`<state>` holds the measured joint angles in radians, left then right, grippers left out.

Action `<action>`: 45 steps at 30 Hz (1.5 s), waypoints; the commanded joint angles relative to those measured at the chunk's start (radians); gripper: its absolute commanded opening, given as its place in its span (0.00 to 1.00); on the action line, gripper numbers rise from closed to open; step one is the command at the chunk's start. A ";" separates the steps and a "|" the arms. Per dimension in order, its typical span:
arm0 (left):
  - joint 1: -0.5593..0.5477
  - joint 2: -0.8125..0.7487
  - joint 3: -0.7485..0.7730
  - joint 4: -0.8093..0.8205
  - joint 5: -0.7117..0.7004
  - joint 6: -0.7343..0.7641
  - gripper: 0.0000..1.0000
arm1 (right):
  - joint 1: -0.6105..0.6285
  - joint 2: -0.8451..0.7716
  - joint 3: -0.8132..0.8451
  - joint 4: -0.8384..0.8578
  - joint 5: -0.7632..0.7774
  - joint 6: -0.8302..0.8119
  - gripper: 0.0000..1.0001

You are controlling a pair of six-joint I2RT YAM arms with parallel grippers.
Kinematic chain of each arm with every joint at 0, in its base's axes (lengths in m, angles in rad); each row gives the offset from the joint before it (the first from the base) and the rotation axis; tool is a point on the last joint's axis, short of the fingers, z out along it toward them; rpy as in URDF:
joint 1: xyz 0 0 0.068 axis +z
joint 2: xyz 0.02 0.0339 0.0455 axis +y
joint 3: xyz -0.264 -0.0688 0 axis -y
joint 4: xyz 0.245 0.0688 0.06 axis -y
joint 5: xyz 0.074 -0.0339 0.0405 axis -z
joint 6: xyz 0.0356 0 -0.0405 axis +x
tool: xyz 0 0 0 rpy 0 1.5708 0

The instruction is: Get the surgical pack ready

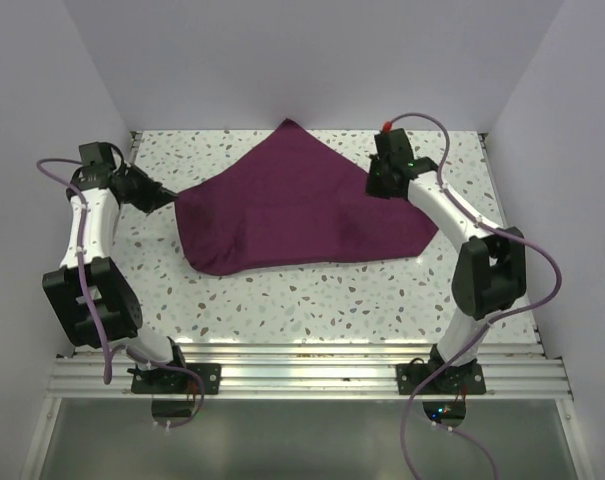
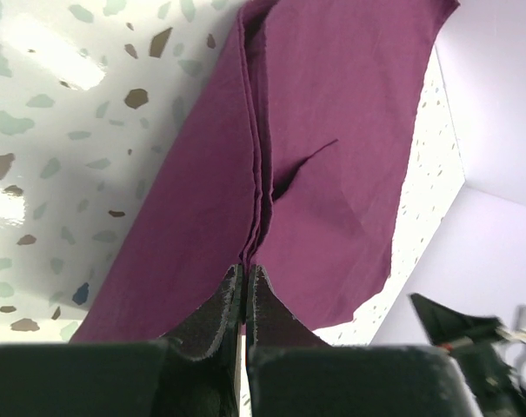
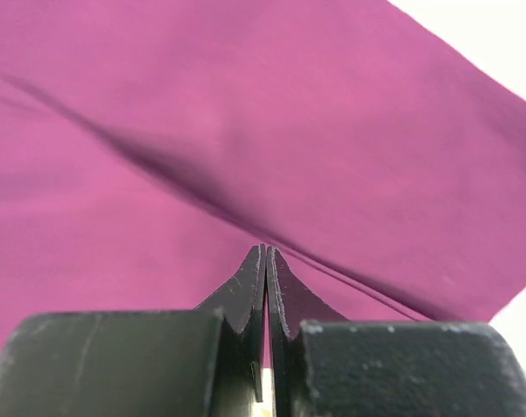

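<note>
The surgical pack's dark purple cloth (image 1: 302, 210) lies spread in a rough kite shape on the speckled table, one corner pointing to the back wall. My left gripper (image 1: 167, 197) is at the cloth's left corner. In the left wrist view its jaws (image 2: 246, 269) are shut, with the folded cloth edge (image 2: 332, 130) running straight into the tips. My right gripper (image 1: 380, 185) is at the cloth's right side. The right wrist view shows it (image 3: 266, 250) shut, a taut crease in the cloth (image 3: 245, 104) meeting the tips.
The speckled table (image 1: 312, 295) is walled in white at the back and both sides. An aluminium rail (image 1: 312, 370) runs along the near edge by the arm bases. Part of the right arm (image 2: 471, 334) shows at the lower right of the left wrist view.
</note>
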<state>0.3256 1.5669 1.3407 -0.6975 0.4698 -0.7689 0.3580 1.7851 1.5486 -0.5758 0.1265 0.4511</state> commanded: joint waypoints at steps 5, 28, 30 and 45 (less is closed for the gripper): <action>-0.075 0.002 0.072 0.027 0.020 -0.050 0.00 | -0.059 0.083 -0.166 0.028 -0.001 -0.037 0.00; -0.657 0.283 0.334 0.202 -0.057 -0.320 0.00 | -0.088 0.333 -0.140 -0.059 -0.093 -0.048 0.00; -0.703 0.356 0.394 0.211 -0.056 -0.331 0.00 | -0.088 0.333 -0.142 -0.056 -0.096 -0.048 0.00; -0.801 0.542 0.437 0.276 -0.065 -0.371 0.00 | -0.087 0.358 -0.121 -0.081 -0.125 -0.040 0.00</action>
<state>-0.4736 2.0842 1.7447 -0.4885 0.4114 -1.1244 0.2607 2.0434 1.4578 -0.6132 0.0414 0.4072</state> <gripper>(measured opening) 0.018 0.007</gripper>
